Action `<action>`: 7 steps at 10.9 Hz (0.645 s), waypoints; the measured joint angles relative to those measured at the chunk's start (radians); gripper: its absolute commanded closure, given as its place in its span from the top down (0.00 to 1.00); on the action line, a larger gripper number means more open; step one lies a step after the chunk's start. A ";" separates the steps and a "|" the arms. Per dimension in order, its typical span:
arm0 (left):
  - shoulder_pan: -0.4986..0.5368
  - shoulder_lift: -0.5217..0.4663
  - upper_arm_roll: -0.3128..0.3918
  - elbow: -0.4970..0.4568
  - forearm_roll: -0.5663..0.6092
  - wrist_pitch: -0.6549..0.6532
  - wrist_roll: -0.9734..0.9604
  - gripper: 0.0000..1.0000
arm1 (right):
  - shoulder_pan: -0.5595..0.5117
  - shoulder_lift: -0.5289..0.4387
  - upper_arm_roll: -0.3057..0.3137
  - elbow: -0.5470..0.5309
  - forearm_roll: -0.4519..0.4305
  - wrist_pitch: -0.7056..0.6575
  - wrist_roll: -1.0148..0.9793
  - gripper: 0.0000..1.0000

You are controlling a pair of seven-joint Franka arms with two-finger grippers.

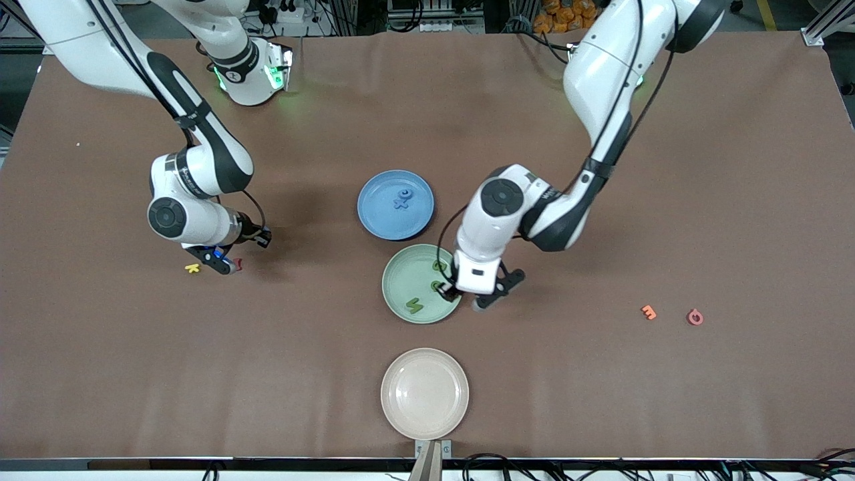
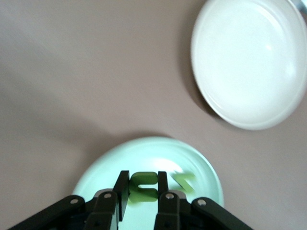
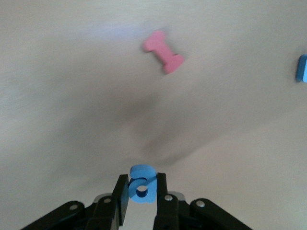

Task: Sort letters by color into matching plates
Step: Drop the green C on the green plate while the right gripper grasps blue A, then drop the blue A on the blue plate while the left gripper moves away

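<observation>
The left end effector (image 1: pixel 467 294) is hanging over the green plate's (image 1: pixel 395 287) rim at the edge toward the left arm's end, its fingers clamping a green letter (image 2: pixel 142 186). The right end effector (image 1: pixel 224 260) is gripping a blue letter (image 3: pixel 142 184) low over bare counter (image 1: pixel 601 401), beside a yellow letter (image 1: pixel 192 268). The blue plate (image 1: pixel 377 214) is holding 2 blue letters (image 1: pixel 403 198); 2 more green letters (image 1: pixel 415 306) are lying in the green plate, 1 partly hidden by the wrist. Open counter is surrounding the empty beige plate (image 1: pixel 394 407). An orange letter (image 1: pixel 648 311) and a red letter (image 1: pixel 695 317) are lying toward the left arm's end. The right wrist view is cutting off another blue letter (image 3: pixel 302 68) near a pink letter (image 3: pixel 164 51).
</observation>
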 measured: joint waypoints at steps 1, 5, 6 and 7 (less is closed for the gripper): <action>-0.032 0.001 0.002 0.000 0.000 0.026 -0.016 0.06 | 0.000 -0.001 0.033 0.057 0.000 -0.076 0.005 0.00; -0.097 0.001 0.013 0.005 0.039 0.059 -0.039 1.00 | 0.003 0.000 0.171 0.123 0.023 -0.128 0.043 0.00; -0.104 0.001 0.021 0.006 0.090 0.059 -0.040 1.00 | 0.008 0.000 0.212 0.125 0.033 -0.126 0.077 0.00; -0.104 0.000 0.026 0.007 0.111 0.056 -0.040 1.00 | 0.023 0.001 0.236 0.125 0.036 -0.110 0.106 0.00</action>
